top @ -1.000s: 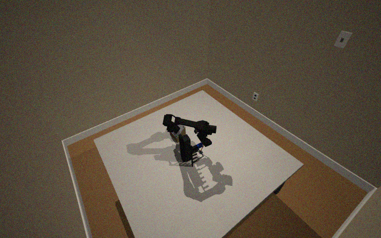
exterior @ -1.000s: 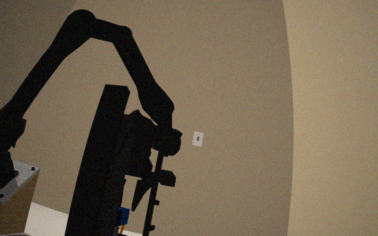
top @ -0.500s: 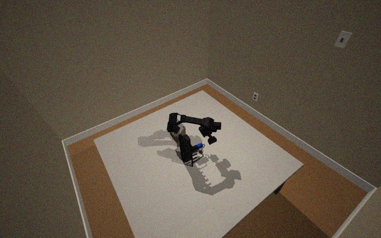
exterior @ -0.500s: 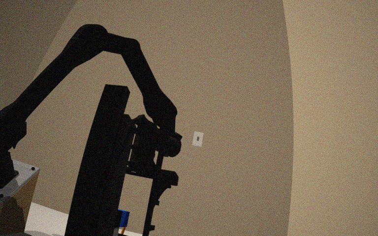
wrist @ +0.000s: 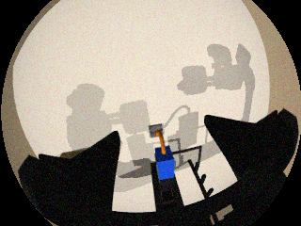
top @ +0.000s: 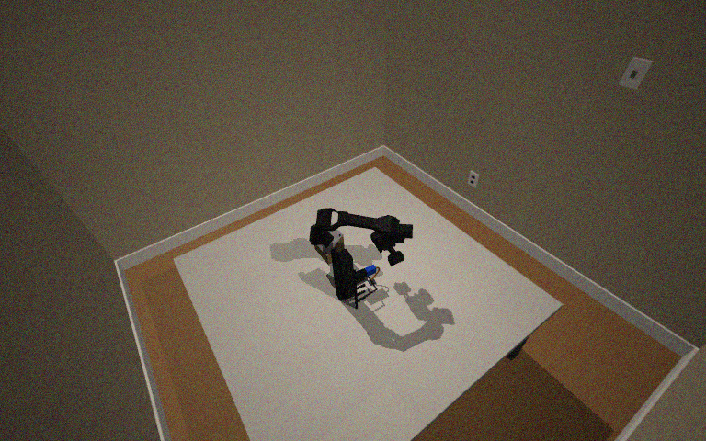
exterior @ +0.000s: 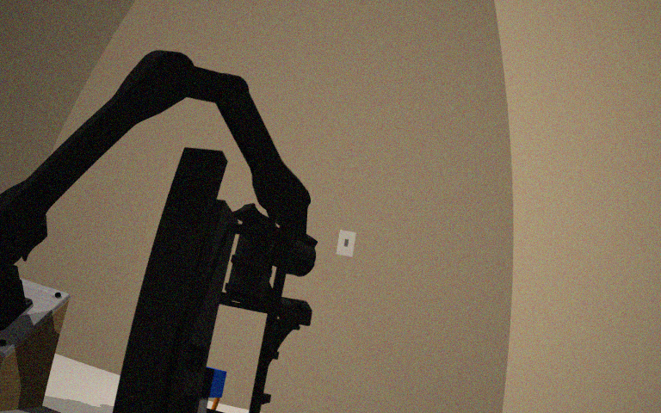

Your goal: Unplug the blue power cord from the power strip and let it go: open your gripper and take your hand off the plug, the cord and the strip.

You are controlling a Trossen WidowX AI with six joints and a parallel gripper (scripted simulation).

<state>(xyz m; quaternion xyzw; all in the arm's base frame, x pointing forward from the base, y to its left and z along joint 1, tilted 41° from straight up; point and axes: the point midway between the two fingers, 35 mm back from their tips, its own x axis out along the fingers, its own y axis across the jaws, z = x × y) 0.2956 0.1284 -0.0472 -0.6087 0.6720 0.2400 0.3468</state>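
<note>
Spreading fingers: the gripper (top: 387,250) (exterior: 242,341) (wrist: 164,127) stands almost fully open, with a broad gap between its two dark fingertips and nothing held in it
Blue plug (top: 370,269) (exterior: 218,383) (wrist: 165,165): between the fingers as the wrist view looks down, with visible space on both sides; neither finger is seen touching it
Plug's seat: the blue block meets the end of a dark bar (wrist: 167,195) that reaches out beside the tall black slab (top: 342,276) (exterior: 170,272); whether it is still plugged in cannot be told
Orange cord (exterior: 214,403) (wrist: 161,141): leads from the blue plug to a small grey piece (wrist: 155,129) in the wrist view; no contact with a finger shows
Power strip: too dark to pick out with certainty among the black parts
Black frame (top: 356,299) (wrist: 200,157): thin, beside the plug, its outline mixing with the shadows on the white table top (top: 312,358)
Exterior view: the slab hides part of the gripper and one side of the plug, while the lower picture edge cuts off the cord
Top view: gripper and plug are small, and the fingers' dark shapes run into the arm (top: 358,220) (exterior: 87,141)
</note>
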